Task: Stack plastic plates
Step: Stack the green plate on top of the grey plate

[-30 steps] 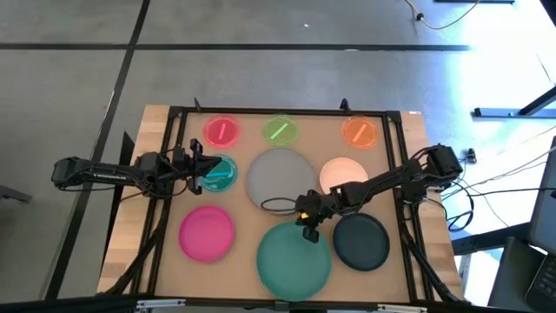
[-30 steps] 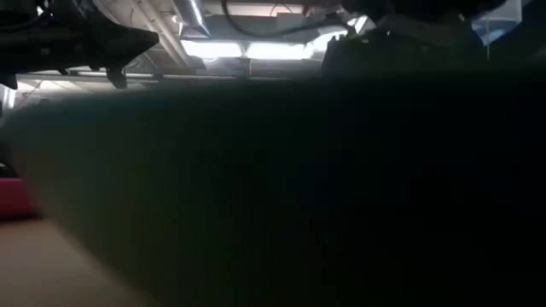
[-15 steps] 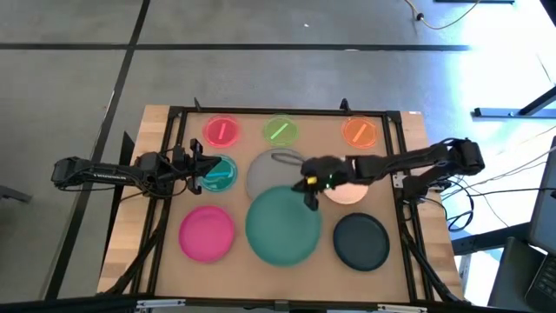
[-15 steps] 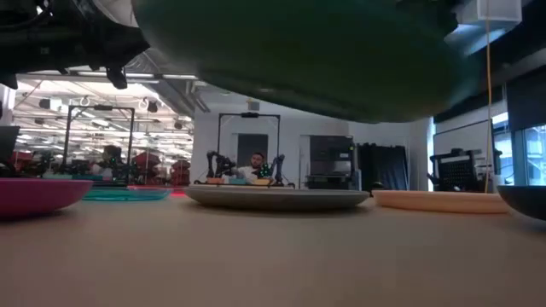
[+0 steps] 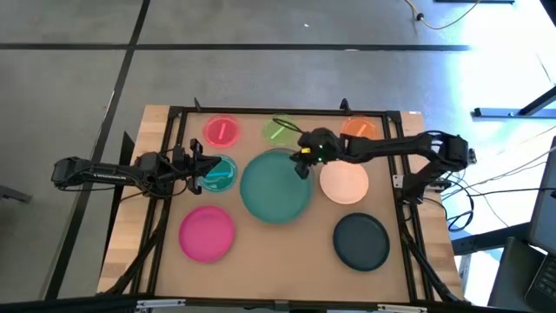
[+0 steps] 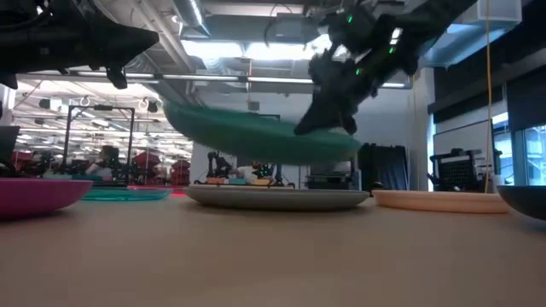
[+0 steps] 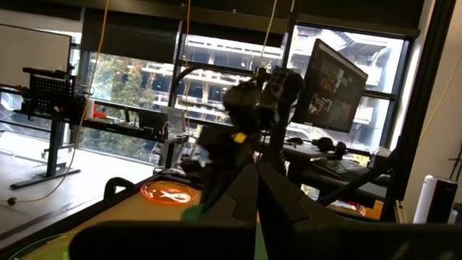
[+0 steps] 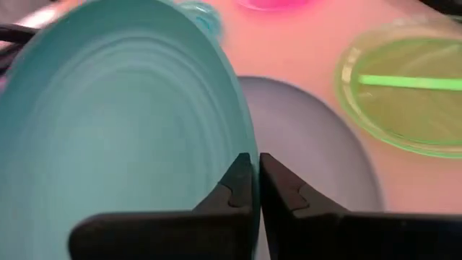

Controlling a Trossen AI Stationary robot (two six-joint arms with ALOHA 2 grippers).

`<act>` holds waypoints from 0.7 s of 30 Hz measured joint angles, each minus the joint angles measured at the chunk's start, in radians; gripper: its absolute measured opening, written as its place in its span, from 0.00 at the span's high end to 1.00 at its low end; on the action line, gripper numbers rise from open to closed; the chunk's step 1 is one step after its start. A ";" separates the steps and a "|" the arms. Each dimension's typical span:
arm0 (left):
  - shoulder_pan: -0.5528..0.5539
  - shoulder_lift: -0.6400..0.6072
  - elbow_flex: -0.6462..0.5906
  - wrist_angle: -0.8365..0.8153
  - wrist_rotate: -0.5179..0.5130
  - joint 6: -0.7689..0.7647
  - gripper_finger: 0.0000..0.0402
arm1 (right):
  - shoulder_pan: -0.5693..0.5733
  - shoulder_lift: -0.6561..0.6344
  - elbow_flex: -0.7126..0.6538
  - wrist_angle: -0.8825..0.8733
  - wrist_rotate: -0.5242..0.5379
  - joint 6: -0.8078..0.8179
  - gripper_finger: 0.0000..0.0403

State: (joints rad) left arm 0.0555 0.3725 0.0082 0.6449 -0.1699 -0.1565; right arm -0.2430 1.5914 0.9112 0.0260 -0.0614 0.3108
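Tabletop (image 5: 165, 252) with nine plates, one large teal plate (image 5: 275, 186) clenched in right claw (image 5: 301, 163), above grey plate (image 6: 277, 198).

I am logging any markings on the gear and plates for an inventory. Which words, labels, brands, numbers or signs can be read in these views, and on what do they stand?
None can be read.
The large teal plate held by the right gripper is bare, as is the grey plate under it.
The small green plate carries only a plain bright stripe, no letters.
The monitor in the room behind shows an image too blurred to read.
The left gripper waits by the small teal plate, with no label visible.
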 joint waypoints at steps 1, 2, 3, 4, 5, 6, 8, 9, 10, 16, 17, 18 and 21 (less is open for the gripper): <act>0.000 0.000 0.000 0.000 0.000 0.001 1.00 | -0.014 0.016 0.000 0.003 -0.001 -0.002 0.99; 0.000 0.000 0.000 0.000 0.000 0.001 1.00 | -0.028 0.032 0.000 0.007 0.000 -0.003 0.98; 0.000 0.000 0.000 0.000 0.000 0.001 1.00 | -0.042 0.045 0.000 0.008 -0.003 -0.003 0.98; 0.000 0.000 0.000 0.000 0.000 0.000 1.00 | -0.056 0.057 0.000 0.008 -0.009 -0.006 0.98; 0.000 0.000 0.000 0.000 0.000 0.000 1.00 | -0.069 0.067 0.000 0.003 -0.013 -0.010 0.98; 0.000 0.000 0.000 0.000 0.000 0.000 1.00 | -0.080 0.077 0.000 -0.003 -0.017 -0.021 0.98; 0.000 0.000 0.000 0.000 0.000 -0.001 1.00 | -0.096 0.097 -0.002 -0.001 -0.020 -0.029 0.98; 0.000 0.000 0.000 0.000 0.000 -0.001 1.00 | -0.102 0.107 -0.004 -0.001 -0.020 -0.028 0.98; 0.000 0.000 0.000 0.000 0.000 -0.001 1.00 | -0.106 0.118 -0.005 -0.001 -0.020 -0.028 0.98; 0.000 0.000 0.000 0.000 0.000 0.000 1.00 | -0.105 0.158 -0.005 -0.003 -0.033 -0.028 0.98; 0.000 0.001 0.000 0.000 0.000 0.000 1.00 | -0.104 0.159 -0.005 -0.008 -0.033 -0.028 0.98; 0.000 0.001 0.000 0.000 0.000 0.000 1.00 | -0.105 0.159 -0.005 -0.015 -0.028 -0.028 0.98; 0.000 0.001 0.000 0.000 0.000 -0.009 1.00 | -0.104 0.159 -0.005 -0.026 -0.009 -0.029 0.97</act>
State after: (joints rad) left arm 0.0557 0.3731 0.0082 0.6449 -0.1703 -0.1656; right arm -0.3473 1.7506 0.9062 -0.0001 -0.0704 0.2822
